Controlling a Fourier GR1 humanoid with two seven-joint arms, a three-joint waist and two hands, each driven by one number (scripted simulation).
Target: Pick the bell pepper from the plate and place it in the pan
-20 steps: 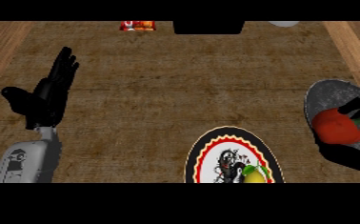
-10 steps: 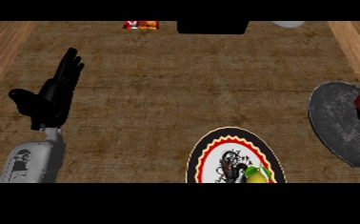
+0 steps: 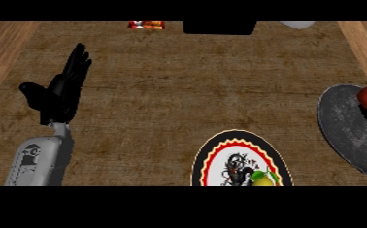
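Head view
Counter: a brown, woven-looking counter top (image 3: 186, 86) fills the view; paler wooden strips run along its left and right sides.
Left hand: the black left hand (image 3: 61, 93) on its grey forearm (image 3: 39, 159) shows at the view's left, resting above the counter; fingers straight and pointing up the view, thumb spread out to the left; it holds nothing.
Right hand: not seen in this view; its fingers cannot be told.
Plate: a round black plate with a red and cream zigzag rim (image 3: 215, 154) lies at the lower middle, cut by the lower edge; a dark printed figure sits at its centre.
On the plate: a small yellow and green item (image 3: 261, 179) lies at the plate's lower right part; what it is cannot be told.
Pan: a dark grey round pan (image 3: 344, 125) lies at the right edge, well apart from the left hand and near the plate's upper right.
Bell pepper: a sliver of the red bell pepper (image 3: 362, 96) shows at the far right edge, over the pan's upper right part; most of it is cut off by the view's edge.
Far edge: a small red and orange packet (image 3: 146, 24), a black box-like block (image 3: 219, 27) and a pale round object (image 3: 297, 24) stand along the top of the counter.
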